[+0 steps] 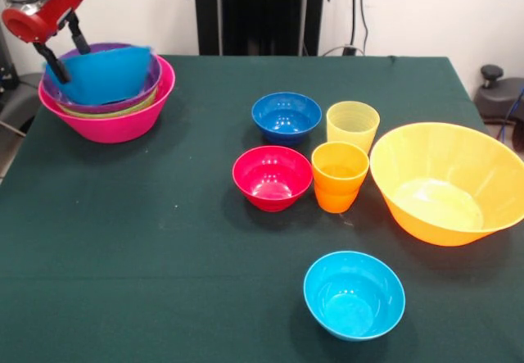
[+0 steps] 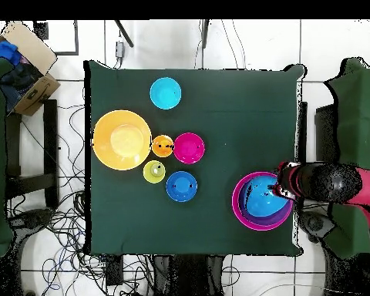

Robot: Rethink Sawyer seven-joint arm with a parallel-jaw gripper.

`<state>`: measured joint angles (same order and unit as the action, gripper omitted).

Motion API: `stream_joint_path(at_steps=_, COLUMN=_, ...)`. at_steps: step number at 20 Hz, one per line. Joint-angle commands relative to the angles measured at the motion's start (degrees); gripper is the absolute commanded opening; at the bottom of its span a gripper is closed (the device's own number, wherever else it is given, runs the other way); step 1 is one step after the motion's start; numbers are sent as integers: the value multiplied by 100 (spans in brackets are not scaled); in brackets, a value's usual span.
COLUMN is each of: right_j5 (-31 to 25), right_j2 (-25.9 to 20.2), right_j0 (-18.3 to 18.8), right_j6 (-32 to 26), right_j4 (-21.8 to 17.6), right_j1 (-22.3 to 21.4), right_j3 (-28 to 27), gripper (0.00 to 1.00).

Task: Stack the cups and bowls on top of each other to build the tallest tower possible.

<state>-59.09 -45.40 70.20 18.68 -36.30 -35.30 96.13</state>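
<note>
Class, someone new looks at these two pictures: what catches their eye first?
First, the red gripper letting go of a tilted sky blue bowl inside the nested tower in the big pink bowl at a table corner. Next, the large orange bowl, beside the clustered small bowls and cups.

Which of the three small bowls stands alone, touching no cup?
The cyan bowl, alone at the table's edge; the red bowl and dark blue bowl sit beside the cups.
</note>
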Motion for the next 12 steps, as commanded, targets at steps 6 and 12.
stream_joint_path(at_steps=6, right_j5=-171, right_j2=274, right_j0=-251, right_j6=-38, right_j4=-162, right_j1=138, right_j3=137, gripper=100)
stream_joint_path(at_steps=12, right_j5=-178, right_j2=246, right_j0=-218, right_j6=-96, right_j4=-146, right_j1=132, right_j3=133, gripper=100)
